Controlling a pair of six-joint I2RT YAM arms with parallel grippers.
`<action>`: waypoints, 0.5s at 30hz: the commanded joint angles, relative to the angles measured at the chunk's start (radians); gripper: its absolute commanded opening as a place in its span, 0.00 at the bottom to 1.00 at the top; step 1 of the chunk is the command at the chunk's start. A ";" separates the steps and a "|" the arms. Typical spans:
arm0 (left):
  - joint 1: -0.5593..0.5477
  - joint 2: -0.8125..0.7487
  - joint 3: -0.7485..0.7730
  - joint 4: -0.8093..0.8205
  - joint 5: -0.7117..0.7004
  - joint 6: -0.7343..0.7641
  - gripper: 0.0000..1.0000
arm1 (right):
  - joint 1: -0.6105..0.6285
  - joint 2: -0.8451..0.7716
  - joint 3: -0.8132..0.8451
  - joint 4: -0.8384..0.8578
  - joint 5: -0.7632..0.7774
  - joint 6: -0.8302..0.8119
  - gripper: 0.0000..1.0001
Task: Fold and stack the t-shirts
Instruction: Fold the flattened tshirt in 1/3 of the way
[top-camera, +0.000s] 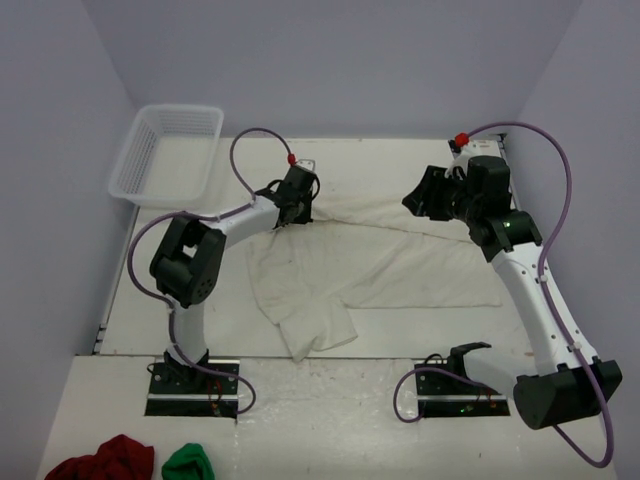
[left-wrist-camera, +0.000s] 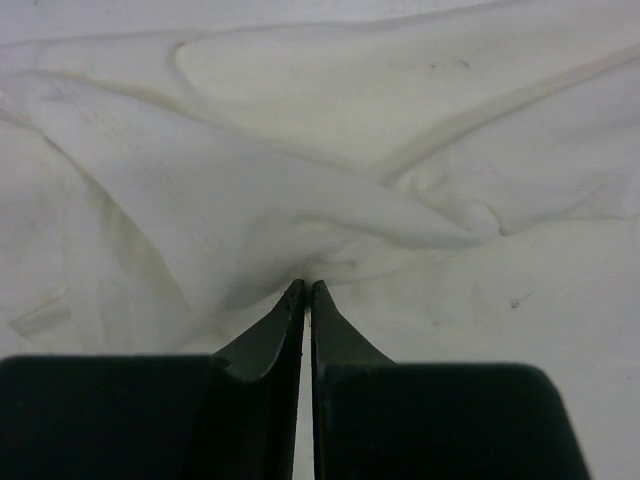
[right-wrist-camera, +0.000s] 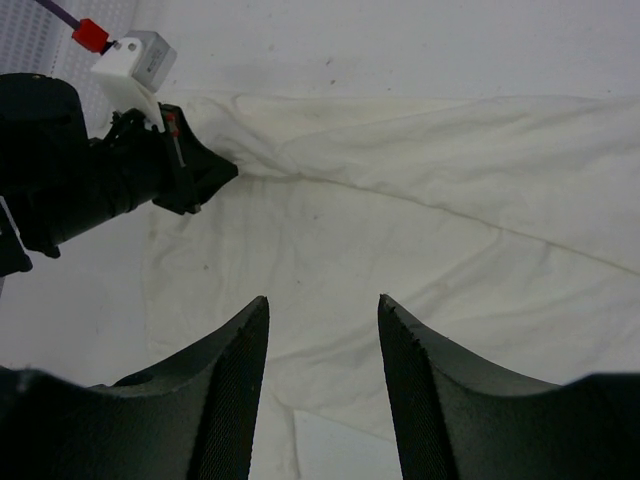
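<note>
One off-white t-shirt (top-camera: 380, 260) lies spread and rumpled across the table, with a folded-over part trailing toward the near left. My left gripper (top-camera: 293, 212) is low at the shirt's far left corner. In the left wrist view its jaws (left-wrist-camera: 306, 285) stand shut, and a pucker of the t-shirt (left-wrist-camera: 300, 200) is pinched at their tips. The right wrist view shows that same left gripper (right-wrist-camera: 200, 175) with cloth drawn toward it. My right gripper (top-camera: 420, 197) hovers over the shirt's far right part. Its jaws (right-wrist-camera: 323, 305) are open above the t-shirt (right-wrist-camera: 450, 200) with nothing between them.
A white mesh basket (top-camera: 165, 150) stands at the far left corner. A dark red cloth bundle (top-camera: 105, 460) and a small green bundle (top-camera: 190, 463) lie at the near left, in front of the arm bases. Purple cables loop over both arms.
</note>
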 joint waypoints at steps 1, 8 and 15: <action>-0.008 -0.108 -0.009 -0.003 -0.027 0.023 0.05 | 0.008 0.000 -0.001 0.031 -0.037 0.010 0.50; -0.074 -0.148 -0.026 -0.058 -0.013 0.003 0.06 | 0.008 -0.002 0.021 0.010 -0.015 0.001 0.50; -0.188 -0.177 -0.060 -0.109 -0.028 -0.074 0.07 | 0.008 -0.017 0.025 0.008 -0.012 0.001 0.50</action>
